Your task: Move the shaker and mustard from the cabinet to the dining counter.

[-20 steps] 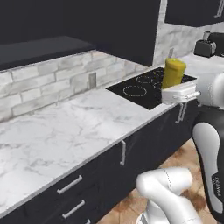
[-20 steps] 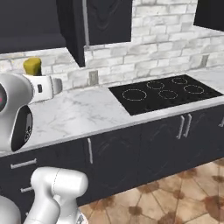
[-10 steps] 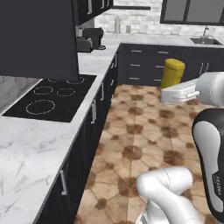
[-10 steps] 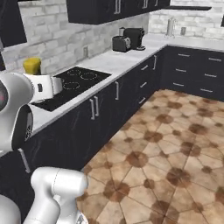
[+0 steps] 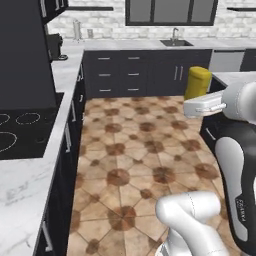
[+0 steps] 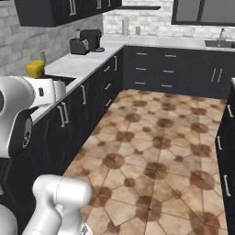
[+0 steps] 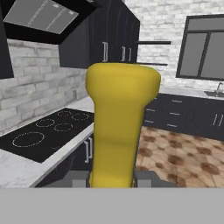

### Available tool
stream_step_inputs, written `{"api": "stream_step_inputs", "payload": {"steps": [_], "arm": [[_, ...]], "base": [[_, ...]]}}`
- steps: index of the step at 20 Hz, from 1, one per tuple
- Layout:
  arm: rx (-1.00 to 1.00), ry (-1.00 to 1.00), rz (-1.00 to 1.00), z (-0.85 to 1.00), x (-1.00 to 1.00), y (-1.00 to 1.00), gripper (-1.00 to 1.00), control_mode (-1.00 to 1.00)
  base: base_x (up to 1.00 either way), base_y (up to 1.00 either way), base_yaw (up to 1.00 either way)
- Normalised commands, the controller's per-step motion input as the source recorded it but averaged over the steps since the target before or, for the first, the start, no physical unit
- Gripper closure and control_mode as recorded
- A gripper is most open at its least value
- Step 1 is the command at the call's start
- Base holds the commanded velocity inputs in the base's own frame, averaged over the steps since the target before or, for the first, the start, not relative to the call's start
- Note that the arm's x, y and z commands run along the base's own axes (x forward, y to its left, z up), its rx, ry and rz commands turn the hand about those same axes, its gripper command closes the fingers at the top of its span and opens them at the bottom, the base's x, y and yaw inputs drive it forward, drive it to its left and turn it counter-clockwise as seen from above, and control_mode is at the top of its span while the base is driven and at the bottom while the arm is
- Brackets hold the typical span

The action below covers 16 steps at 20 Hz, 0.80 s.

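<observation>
The mustard (image 5: pixel 198 82), a dull yellow squeeze bottle, stands upright in my gripper (image 5: pixel 199 98), which is shut on its lower part. From the right base view the mustard (image 6: pixel 35 69) pokes up above the white hand at the left. In the hand view the mustard (image 7: pixel 118 122) rises between my gripper's (image 7: pixel 113 179) two dark fingers. Black upper cabinets (image 7: pixel 105 39) with silver bar handles hang on the brick wall over the worktop. A pale-topped dark unit (image 5: pixel 234 76) shows at the right edge behind my arm. The shaker is out of view.
A black cooktop (image 5: pixel 20 130) lies in the marble worktop on the left. Dark drawer units (image 5: pixel 130 75) run along the far wall under a sink (image 5: pixel 175 42). A coffee machine (image 6: pixel 87 40) stands on the left worktop. Brown tiled floor (image 5: pixel 135 150) spreads in the middle.
The whole picture has swung: the base has turned away from the wall worktop toward the open floor, so the cooktop slid to the left edge. The mustard stays gripped.
</observation>
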Motion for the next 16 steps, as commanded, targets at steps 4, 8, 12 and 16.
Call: {"api": "stream_step_inputs", "payload": {"steps": [4,8,12,16], "arm": [[0.00,0.00,0.00,0.00,0.00,0.00,1.00,1.00],[0.00,0.00,0.00,0.00,0.00,0.00,1.00,1.00],[0.00,0.00,0.00,0.00,0.00,0.00,1.00,1.00],[0.00,0.00,0.00,0.00,0.00,0.00,1.00,1.00]], "base": [[0.15,-0.27,-0.01],[0.01,-0.88,0.01],[-0.26,-0.94,0.00],[-0.78,-0.66,0.00]]}}
